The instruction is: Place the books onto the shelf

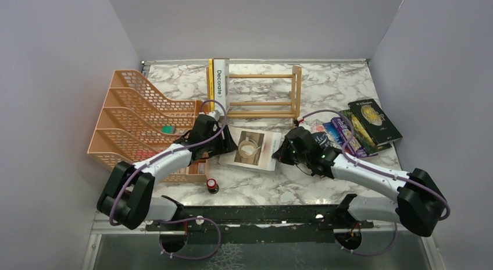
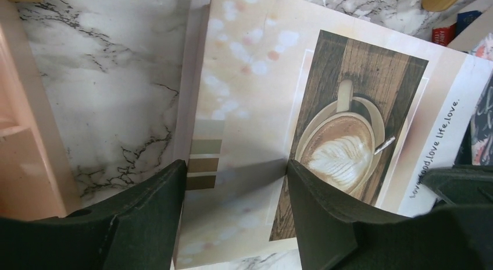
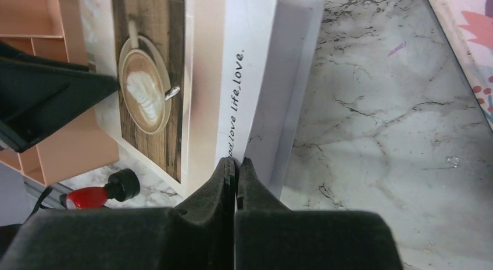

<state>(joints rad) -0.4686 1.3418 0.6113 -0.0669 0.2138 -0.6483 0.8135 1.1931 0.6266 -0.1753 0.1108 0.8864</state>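
White coffee-cover book [image 1: 254, 149] lies flat at the centre of the bench [image 1: 325, 89]. Left end effector [image 2: 235, 168] is released, straddling its left edge; right end effector [image 3: 236, 162] is clenched, tips at its right edge. More books [image 1: 372, 121] are piled near the right edge, and the wooden shelf [image 1: 261, 76] at the far edge holds "Decorate" [image 1: 220, 84] upright at its left end.

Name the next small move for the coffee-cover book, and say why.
Probably wedge the shut right gripper under the edge of the coffee-cover book to tip it up. It lies flat on the table, the right gripper's tips sit at its edge, and the open left gripper hangs over its other side, gripping nothing.
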